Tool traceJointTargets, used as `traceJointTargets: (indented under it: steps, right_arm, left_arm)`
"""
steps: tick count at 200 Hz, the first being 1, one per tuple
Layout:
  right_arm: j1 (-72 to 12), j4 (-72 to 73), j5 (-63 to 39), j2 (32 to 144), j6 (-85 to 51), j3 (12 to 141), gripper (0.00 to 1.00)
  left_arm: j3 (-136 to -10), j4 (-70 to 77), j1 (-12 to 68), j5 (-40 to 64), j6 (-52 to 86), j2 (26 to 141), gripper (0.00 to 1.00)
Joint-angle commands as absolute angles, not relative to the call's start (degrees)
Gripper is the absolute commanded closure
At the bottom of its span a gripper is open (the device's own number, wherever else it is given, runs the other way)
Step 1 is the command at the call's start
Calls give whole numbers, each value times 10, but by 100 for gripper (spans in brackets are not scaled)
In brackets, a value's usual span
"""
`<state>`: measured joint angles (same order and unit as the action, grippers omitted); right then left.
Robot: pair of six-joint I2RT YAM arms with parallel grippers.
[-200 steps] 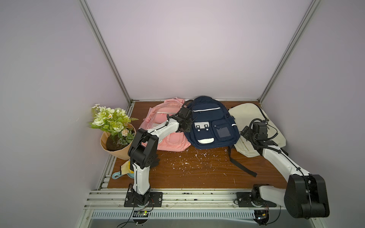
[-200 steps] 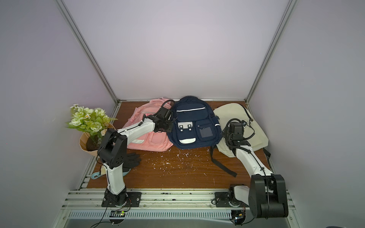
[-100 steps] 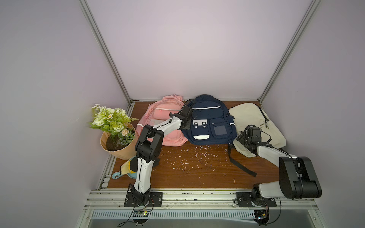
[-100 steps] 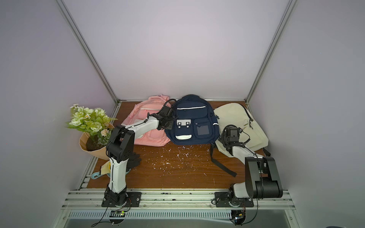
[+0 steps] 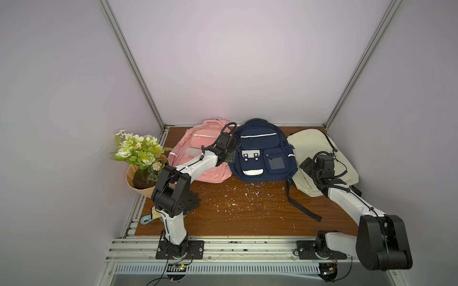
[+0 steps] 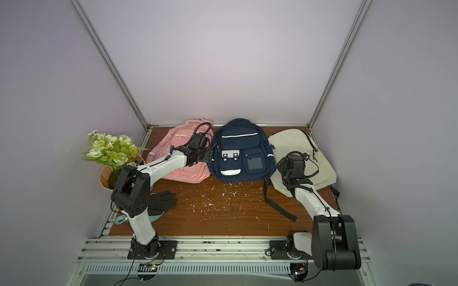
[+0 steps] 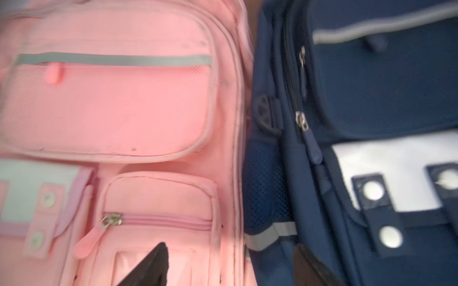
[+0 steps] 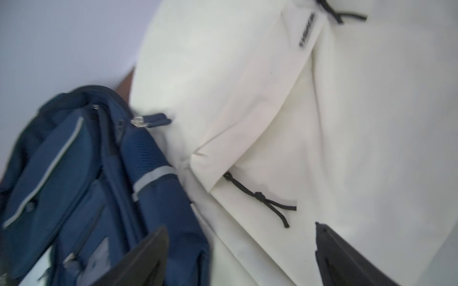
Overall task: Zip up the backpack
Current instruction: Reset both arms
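Flowers come first on the left: a bouquet of white and green artificial blooms (image 5: 138, 153) in a tan paper pot, with a black fabric glove (image 6: 161, 200) lying on the brown wooden desk (image 5: 247, 210) near it. Next lies a pink fabric backpack (image 5: 198, 141), flat on the desk. The left gripper (image 7: 230, 262) hangs over the seam where this bag meets its neighbour, jaws spread wide and holding nothing.

In the middle of the desk lies the navy fabric backpack (image 5: 257, 143). I take it to be the task's bag, since both arms flank it. Its silver zip slider (image 7: 301, 122) and navy pull tab (image 7: 314, 149) sit just ahead of the left gripper. How much of that zip is closed I cannot tell. A black webbing strap (image 5: 301, 205) trails from the bag across the desk.

To the right, a cream canvas backpack (image 5: 309, 143) lies against the navy bag's side. The right gripper (image 8: 239, 247) hovers above it, jaws likewise wide and empty.

As I judge the risks, the pull tab is small and lies flat on soft cloth. A closing left gripper could pinch the mesh side pocket (image 7: 265, 183) or pink fabric instead. Nothing anchors the bag, so a tug on the slider may drag the whole thing unless the right gripper braces it. That gripper is nearer the cream bag's black knotted cord (image 8: 260, 196) and could seize the wrong bag.
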<state>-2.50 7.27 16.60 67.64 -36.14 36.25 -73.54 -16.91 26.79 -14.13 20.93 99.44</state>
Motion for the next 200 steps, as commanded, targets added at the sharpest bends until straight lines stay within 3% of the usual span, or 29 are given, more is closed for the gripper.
traceJointTargets:
  steps: [1, 45, 70, 101, 133, 156, 200]
  right_arm:
    - [-23, 75, 153, 645, -290, 379, 1]
    - [-25, 225, 129, 613, -207, 315, 1]
    - [-25, 248, 133, 646, -138, 316, 1]
    - [-27, 328, 122, 686, -95, 276, 1]
    - [-34, 466, 123, 726, -61, 205, 1]
    - [-59, 549, 125, 734, 7, 164, 1]
    - [-55, 731, 79, 806, 33, 90, 1]
  left_arm:
    - [-667, -99, 250, -189, 226, 929, 0]
    - [-521, 31, 173, -311, 235, 853, 0]
    - [-383, 224, 136, -320, 147, 799, 0]
    - [-281, 352, 69, -243, 101, 756, 0]
    - [-203, 491, 48, -226, 41, 784, 0]
    - [-159, 615, 39, -158, 18, 832, 0]
    - [-139, 669, 19, -79, 9, 865, 0]
